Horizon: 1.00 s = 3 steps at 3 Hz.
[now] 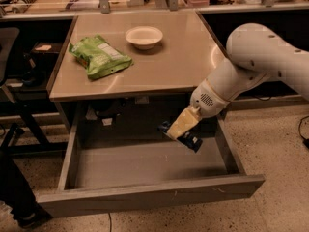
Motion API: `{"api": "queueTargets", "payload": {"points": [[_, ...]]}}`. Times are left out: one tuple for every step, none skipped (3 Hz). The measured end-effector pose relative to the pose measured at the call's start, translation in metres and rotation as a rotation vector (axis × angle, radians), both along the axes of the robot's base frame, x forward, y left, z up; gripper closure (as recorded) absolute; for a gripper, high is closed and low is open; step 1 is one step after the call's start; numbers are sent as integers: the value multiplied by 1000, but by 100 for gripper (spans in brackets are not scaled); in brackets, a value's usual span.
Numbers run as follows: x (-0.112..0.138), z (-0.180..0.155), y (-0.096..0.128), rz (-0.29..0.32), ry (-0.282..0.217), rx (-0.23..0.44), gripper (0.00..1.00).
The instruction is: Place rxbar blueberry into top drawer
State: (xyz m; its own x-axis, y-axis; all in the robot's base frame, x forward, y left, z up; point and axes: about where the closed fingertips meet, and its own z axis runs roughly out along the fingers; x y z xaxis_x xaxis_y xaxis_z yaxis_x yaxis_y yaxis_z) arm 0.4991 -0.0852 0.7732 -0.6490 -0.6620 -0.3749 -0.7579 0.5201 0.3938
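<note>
The top drawer [145, 193] is pulled open below the table, and its grey floor is bare. My gripper [178, 127], with tan fingers at the end of the white arm, hangs over the right rear part of the drawer. It is shut on the rxbar blueberry [191, 140], a small dark navy bar that sticks out below and to the right of the fingers. The bar is held tilted a little above the drawer floor, close to the right side wall.
On the beige table top [178, 66] lie a crinkled green chip bag [99, 57] at the left and a white bowl [144, 36] at the back middle. A dark chair [9, 57] stands at the left. A shelf with clutter runs along the back.
</note>
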Motion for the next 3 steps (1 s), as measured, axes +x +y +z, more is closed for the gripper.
{"api": "queueTargets", "payload": {"points": [[-10, -12, 38, 59, 33, 54, 100], [-10, -12, 39, 60, 34, 56, 100], [-9, -31, 52, 51, 45, 60, 100]]}}
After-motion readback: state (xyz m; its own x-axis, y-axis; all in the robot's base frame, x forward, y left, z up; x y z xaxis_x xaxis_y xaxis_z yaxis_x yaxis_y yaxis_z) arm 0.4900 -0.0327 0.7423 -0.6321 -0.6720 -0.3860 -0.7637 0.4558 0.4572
